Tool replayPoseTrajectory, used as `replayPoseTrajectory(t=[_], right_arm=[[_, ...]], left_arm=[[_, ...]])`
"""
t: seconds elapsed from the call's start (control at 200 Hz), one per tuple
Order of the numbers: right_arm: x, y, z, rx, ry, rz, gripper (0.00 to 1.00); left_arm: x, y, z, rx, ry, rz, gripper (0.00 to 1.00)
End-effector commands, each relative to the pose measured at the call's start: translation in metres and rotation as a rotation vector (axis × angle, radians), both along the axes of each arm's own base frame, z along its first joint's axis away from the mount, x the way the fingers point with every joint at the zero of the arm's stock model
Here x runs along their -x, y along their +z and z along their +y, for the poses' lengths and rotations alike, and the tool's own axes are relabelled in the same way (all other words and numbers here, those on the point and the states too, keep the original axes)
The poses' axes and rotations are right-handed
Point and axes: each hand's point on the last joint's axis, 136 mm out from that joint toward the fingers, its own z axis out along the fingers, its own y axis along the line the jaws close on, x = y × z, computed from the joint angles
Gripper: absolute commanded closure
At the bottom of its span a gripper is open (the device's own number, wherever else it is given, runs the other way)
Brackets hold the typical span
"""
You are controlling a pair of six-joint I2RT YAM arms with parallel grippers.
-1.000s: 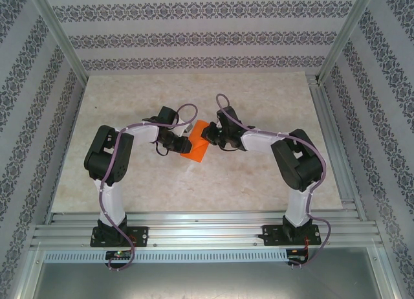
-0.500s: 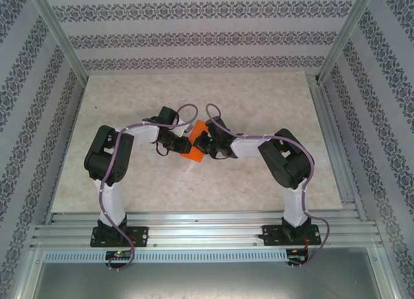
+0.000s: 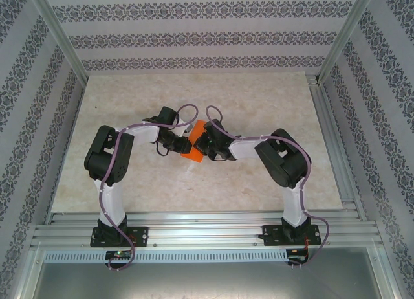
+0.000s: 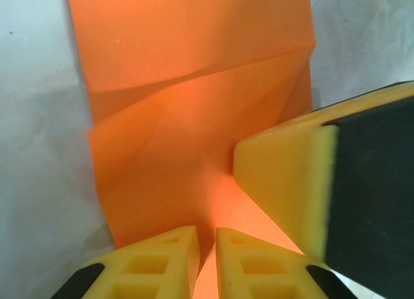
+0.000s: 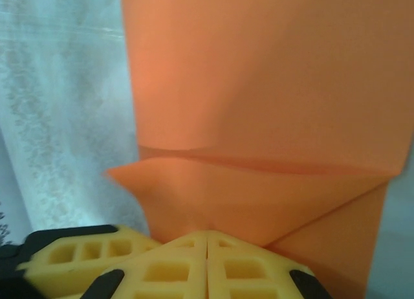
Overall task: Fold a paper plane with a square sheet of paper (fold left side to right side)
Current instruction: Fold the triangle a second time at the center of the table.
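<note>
Rightward no longer, the right arm (image 3: 284,160) has swung in toward the middle of the table (image 3: 129,98) since the earlier frame, its elbow now nearer the centre and its wrist lying over more of the paper (image 3: 192,153). Less orange shows from above than a second ago. The left arm (image 3: 110,156) has kept its pose, and the paper has not left its spot.

That spot is about midway between the table's left and right edges, a little nearer the near edge than the far one, between the two wrists.

The paper is bright orange, plain, and already folded. In the left wrist view (image 4: 194,85) a raised crease runs across it and slanting folds meet near the fingers. In the right wrist view (image 5: 259,85) a broad flat panel sits above a folded flap with a pointed corner sticking out to the left.

The left gripper (image 3: 183,143) has its jaws drawn narrow, with a sliver of orange in the gap – its tips are over the folded paper. The right gripper (image 3: 199,143) has its jaws pressed fully together (image 5: 207,266), with the tips at the folded edge. Whether any paper is caught between them cannot be told. One right finger (image 4: 291,189) rests on the paper just beside the left gripper – nearly touching it.
</note>
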Motion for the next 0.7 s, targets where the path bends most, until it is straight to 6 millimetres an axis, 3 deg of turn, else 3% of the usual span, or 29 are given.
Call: replayPoseTrajectory(t=[0.0,0.26,0.58,0.694], right_arm=[[0.008,-0.026,-0.012,0.105,-0.009,0.028,0.93],[-0.003,-0.027,-0.044,0.204,-0.027,0.002,0.92],[-0.036,-0.004,-0.085,0.234,-0.068,-0.063,0.91],[-0.044,0.014,-0.086,0.222,-0.034,-0.106,0.91]], left_arm=[[0.024,-0.034,0.007,-0.089,-0.037,0.073,0.82],[0.026,-0.036,0.008,-0.093,-0.035,0.078,0.82],[0.025,-0.036,0.008,-0.094,-0.034,0.078,0.82],[0.025,-0.036,0.008,-0.094,-0.034,0.078,0.82]])
